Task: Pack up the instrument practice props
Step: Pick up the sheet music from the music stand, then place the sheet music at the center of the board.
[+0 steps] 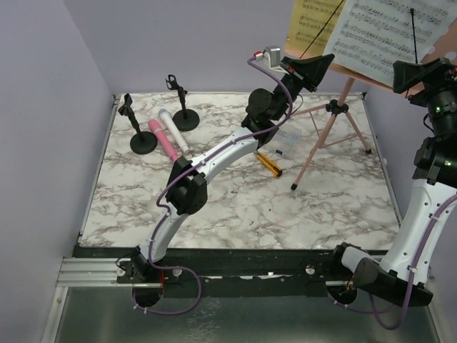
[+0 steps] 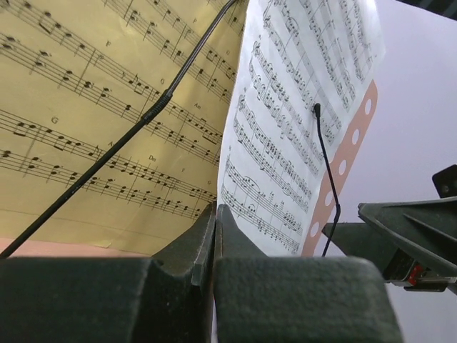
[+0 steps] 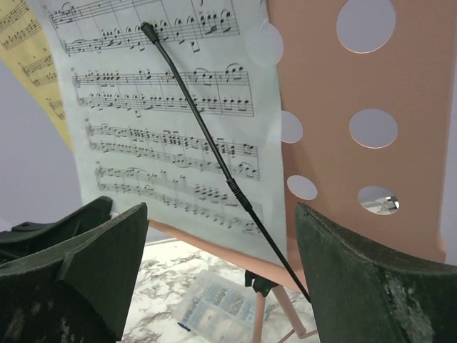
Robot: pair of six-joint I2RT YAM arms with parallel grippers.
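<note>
Both sheets are thin matt paper: the yellow page (image 2: 86, 107) looks opaque, and the white page (image 3: 164, 121) is faintly see-through. Behind them, the pink music rack (image 3: 335, 179) looks smooth and matt. On the left gripper (image 2: 215, 236) and right gripper (image 3: 218, 214), your jaws are dark, grainy and matt. The bench (image 1: 235, 207) has a smooth marble-pattern top. The compartment box (image 3: 214, 307) is clear plastic.

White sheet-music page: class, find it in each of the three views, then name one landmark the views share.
Top external: white sheet-music page at the top right corner, right of the yellow page.
Left wrist: the page sits right of centre, beside the yellow page.
Right wrist: the page fills upper left and centre, against the pink rack.
Shared landmark: the thin black wire crossing the white page.
</note>
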